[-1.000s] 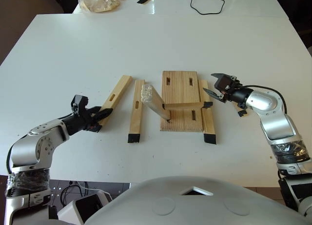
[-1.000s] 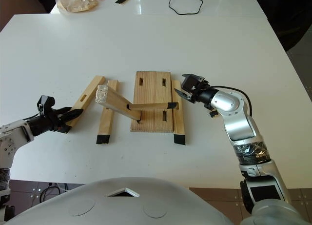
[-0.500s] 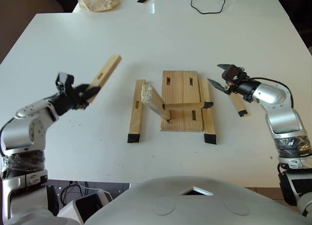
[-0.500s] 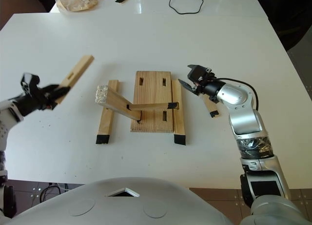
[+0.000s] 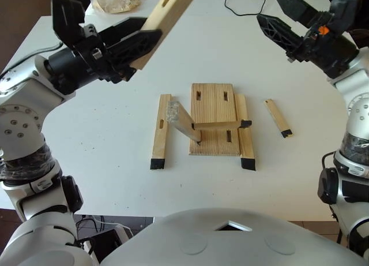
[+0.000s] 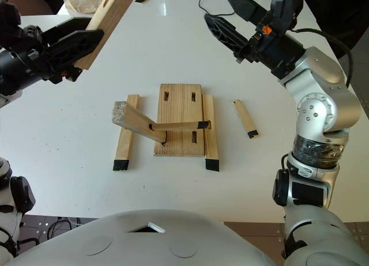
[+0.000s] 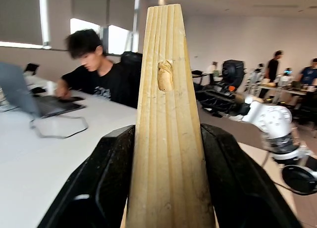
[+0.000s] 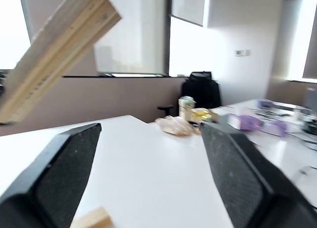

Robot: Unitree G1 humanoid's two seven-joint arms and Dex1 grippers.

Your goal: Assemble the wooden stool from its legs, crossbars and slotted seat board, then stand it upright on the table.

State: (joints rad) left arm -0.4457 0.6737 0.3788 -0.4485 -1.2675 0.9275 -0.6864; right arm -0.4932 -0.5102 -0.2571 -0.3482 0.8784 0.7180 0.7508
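Observation:
My left gripper (image 5: 145, 47) is raised high over the table's left side, shut on a slotted wooden leg (image 5: 172, 6) that slants up and away; the left wrist view has that leg (image 7: 168, 139) clamped between both black fingers (image 7: 106, 183). My right gripper (image 5: 277, 13) hangs open and empty, high over the right side. On the table lies the slotted seat board (image 5: 213, 101). From a slot in it stands a leg (image 5: 183, 120) joined to a crossbar (image 5: 222, 124). One leg (image 5: 160, 130) lies flat left of the board, another (image 5: 245, 136) along its right edge. A short crossbar (image 5: 278, 117) lies farther right.
A crumpled bag (image 5: 118, 0) and a black cable (image 5: 245, 3) lie on the adjoining table at the back. White tabletop stretches bare around the wooden parts. In the right wrist view the lifted leg (image 8: 54, 55) passes beyond the open fingers (image 8: 54, 173).
The left arm has lifted the leg off the table and swung it high. The right gripper has risen away from the board's right edge, uncovering the short crossbar.

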